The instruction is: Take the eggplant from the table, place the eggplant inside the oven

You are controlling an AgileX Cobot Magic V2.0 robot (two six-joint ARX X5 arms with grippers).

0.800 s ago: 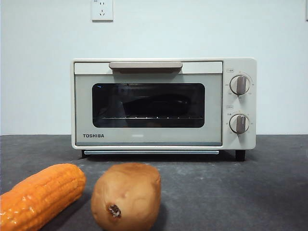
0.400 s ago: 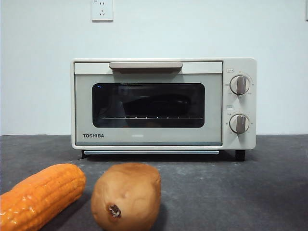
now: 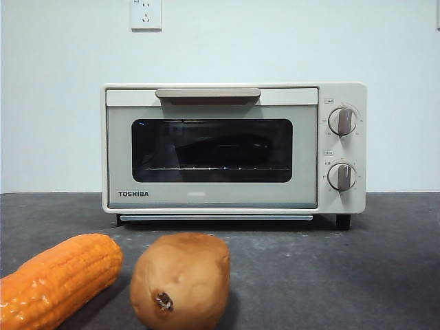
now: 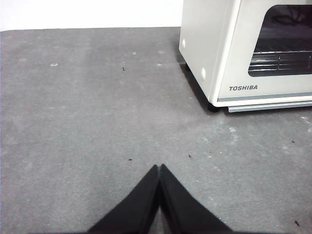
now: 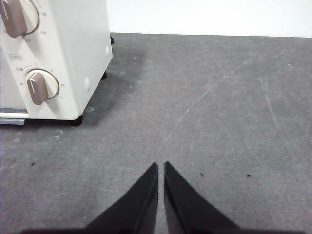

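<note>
My left tool hangs over bare desk with its jaws pressed together and holding nothing; my right tool is likewise empty, its jaws parted only by a thin slit. In the front view the oven fills the middle of the frame with its door up, and the eggplant shows as a dark shape behind the glass on the rack. A corn cob lies at the lower left, just beside a potato at the lower centre.

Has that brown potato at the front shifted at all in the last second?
No. The brown potato sits in the same spot beside the orange corn cob, in front of the cream-white toaster oven.
</note>
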